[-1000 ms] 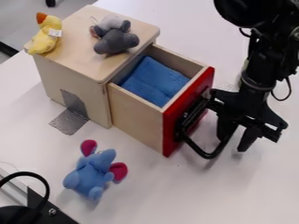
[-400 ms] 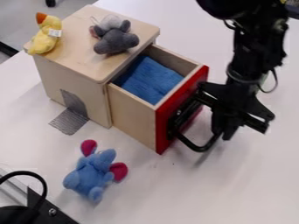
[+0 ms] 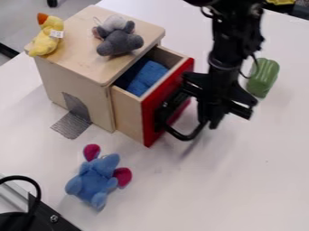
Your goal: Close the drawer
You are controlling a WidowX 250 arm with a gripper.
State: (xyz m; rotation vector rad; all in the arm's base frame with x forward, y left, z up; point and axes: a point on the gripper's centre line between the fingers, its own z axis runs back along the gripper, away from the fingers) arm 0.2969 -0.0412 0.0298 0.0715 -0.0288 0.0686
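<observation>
The black gripper (image 3: pixel 208 123) hangs down in front of the drawer's red front (image 3: pixel 148 118), right of centre, at the outer part of the black loop handle (image 3: pixel 183 136). It overlaps the handle's right end in the view; whether it grips the handle is unclear. The drawer (image 3: pixel 128 116) stands partly out of the wooden box (image 3: pixel 75 74), leaving a gap between the red front and the box. A blue cloth (image 3: pixel 147 77) lies inside, its rear part hidden in the shadow under the box top.
On the box top are a yellow duck toy (image 3: pixel 47 37) and a grey plush toy (image 3: pixel 119 41). A blue plush toy (image 3: pixel 96 178) with pink ears lies before the box. Right of the arm is a green object (image 3: pixel 262 77). Black equipment (image 3: pixel 37 219) occupies the lower left corner.
The gripper has moved left toward the box, and the drawer has slid further in with it. The box and toys have stayed put; the green object has come into sight behind the arm.
</observation>
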